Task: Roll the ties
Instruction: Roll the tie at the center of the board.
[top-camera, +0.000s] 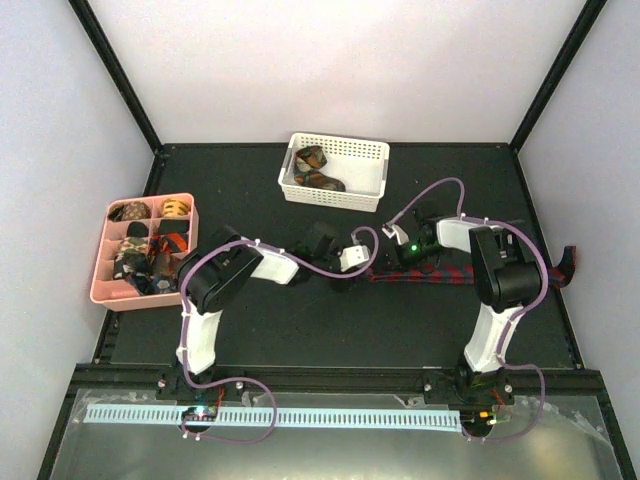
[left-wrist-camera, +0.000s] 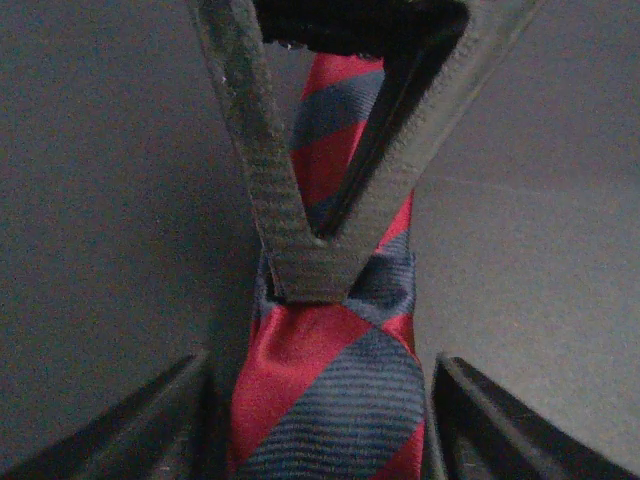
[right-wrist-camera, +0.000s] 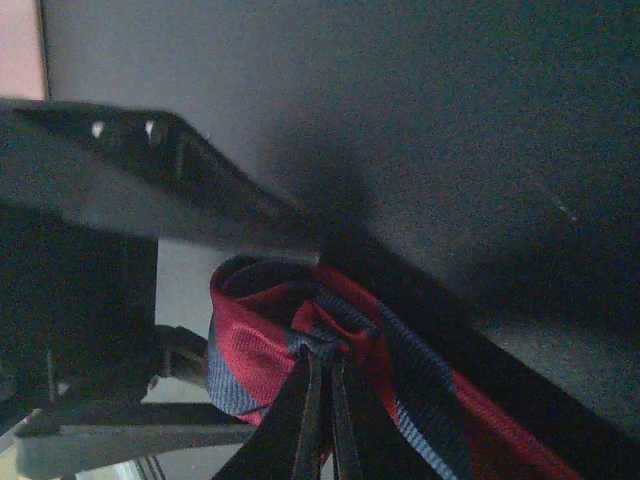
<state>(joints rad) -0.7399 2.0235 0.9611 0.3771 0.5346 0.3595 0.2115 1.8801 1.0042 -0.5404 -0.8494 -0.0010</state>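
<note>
Red-and-navy striped tie (top-camera: 470, 272) lying flat on dark table (top-camera: 300, 330), one end at centre between the arms, rest trailing right to the table edge. Right gripper (right-wrist-camera: 328, 352) clenched on the tie's folded end, first loop curled just left of its tips. Left gripper (left-wrist-camera: 322, 368) straddling the strip, fingers (left-wrist-camera: 190, 420) just beside each edge; cannot tell whether pressing or released. Judged as roll barely begun, nearly whole strip unrolled.

For a clean roll:
- hold the pinch firm on the core
- turn in small steps
- keep both edges stacked square to avoid a coned coil
- use left side to pin the strip flat and feed slack toward the core
- no tugging, risk of the soft loop springing open

Coiled ties sitting in pink tray (top-camera: 103, 290) at left, a loose tie in white basket (top-camera: 335, 200) far centre
</note>
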